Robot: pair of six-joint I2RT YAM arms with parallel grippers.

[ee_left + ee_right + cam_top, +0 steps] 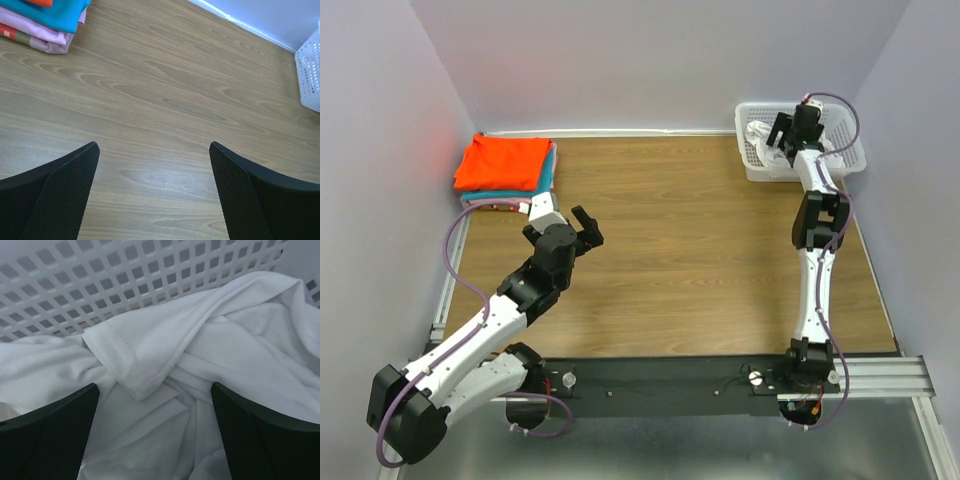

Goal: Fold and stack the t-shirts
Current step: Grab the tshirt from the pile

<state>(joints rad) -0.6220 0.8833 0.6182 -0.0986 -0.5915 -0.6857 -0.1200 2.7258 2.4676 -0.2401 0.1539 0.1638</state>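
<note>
Orange-red t-shirt (505, 163) on top, teal t-shirt (55, 12) beneath, pink t-shirt (47, 40) lower again: found all three folded and stacked at the far left corner of the wooden table (690, 230), close against the left wall. Noticed a red-and-olive edge (10, 34) under the pink layer in the left wrist view; could not tell what garment. Found the left gripper (588, 227) hovering over bare wood, near the stack but apart from it, with its fingers spread wide and nothing between them. Saw only wood grain between the two black textured pads (65, 195).

Traced the right arm stretched out to the far right corner and found the right gripper (782, 135) lowered into the white plastic mesh basket (850, 155). Saw the white t-shirt (165, 340) crumpled inside that basket, unfolded, bunched against the lattice wall. Picked out a hemmed fold of it, stitched along the edge, lying crosswise over the other folds and pointing down between the fingers. Found those fingers wide apart too, one on either side of the heaped cloth, clamped on nothing. Could not tell whether either pad touched the fabric.
</note>
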